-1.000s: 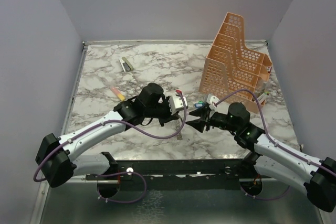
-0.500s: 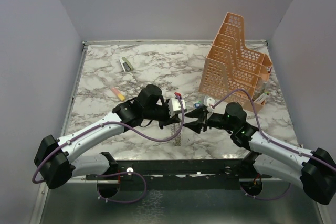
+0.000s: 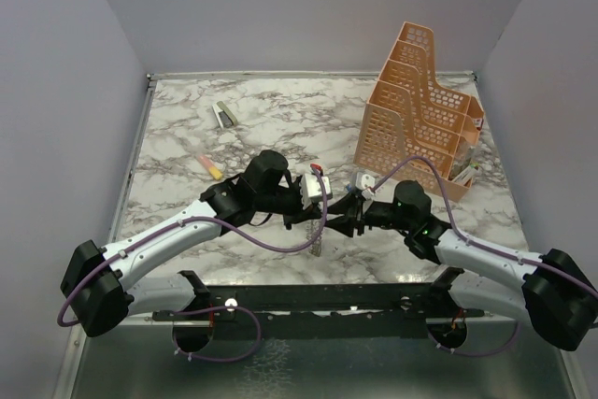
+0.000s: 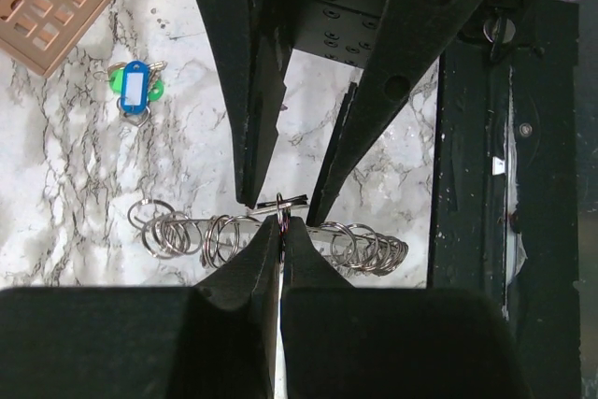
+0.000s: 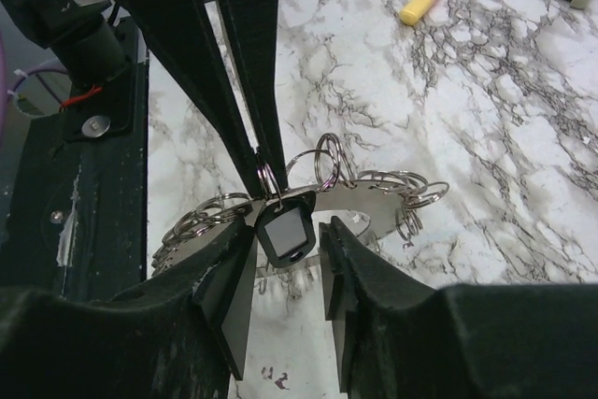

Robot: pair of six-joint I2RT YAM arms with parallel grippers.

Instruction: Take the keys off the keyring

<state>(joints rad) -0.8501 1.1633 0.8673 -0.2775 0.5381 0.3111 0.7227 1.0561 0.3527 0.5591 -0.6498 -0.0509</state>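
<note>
White arms (image 3: 159, 245) carry black joints (image 3: 268, 171), purple cables (image 3: 273, 242), black fingers (image 4: 234, 324).

Keyring (image 4: 360, 245) between left end effector (image 4: 281, 223) and right end effector (image 5: 288, 231), rack (image 3: 420, 119) behind

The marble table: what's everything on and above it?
White grey-veined marble table: one, beneath everything.
Perforated plastic file rack: one, peach-orange, back right.
Marker-like stick: one, yellow and pink, left.
Small stapler-like item: one, greyish, back left.
Plastic key tag: one, blue over green, near the rack.
Curved metal keyring band: one, silvery-grey, centre, at the grippers.
Small wire rings: many, silvery, strung along the band.
Windowed tag: one, black, hanging from one ring.
Left gripper: black, shut on that ring.
Right gripper: black, open, straddling the windowed tag.
</note>
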